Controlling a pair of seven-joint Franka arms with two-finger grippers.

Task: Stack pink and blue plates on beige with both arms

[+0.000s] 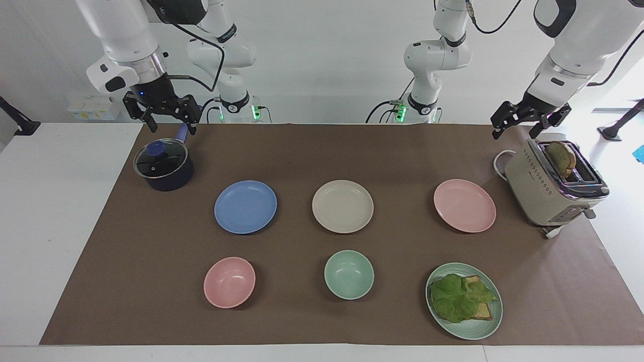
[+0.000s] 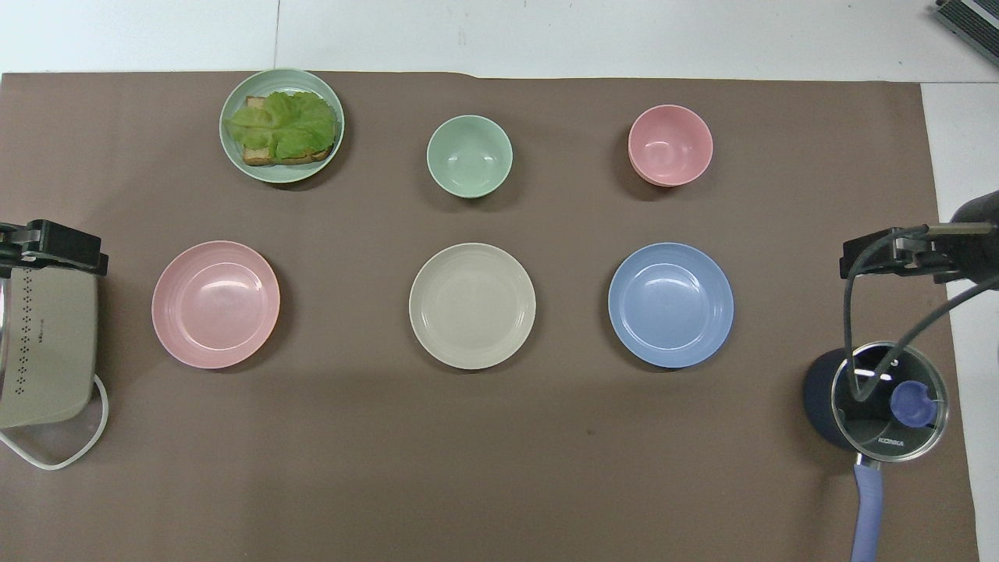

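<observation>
I see both jaws wide and empty: right gripper [image 1: 166, 116] upper left, left gripper [image 1: 523, 124] upper right. I'd pinch the blue plate [image 1: 245, 206] and pink plate [image 1: 465, 205] by their rims, toward the centred beige plate [image 1: 342, 206]

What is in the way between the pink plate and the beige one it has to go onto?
Nothing visible. The pink plate and the beige plate lie side by side with only bare brown mat between them.
</observation>
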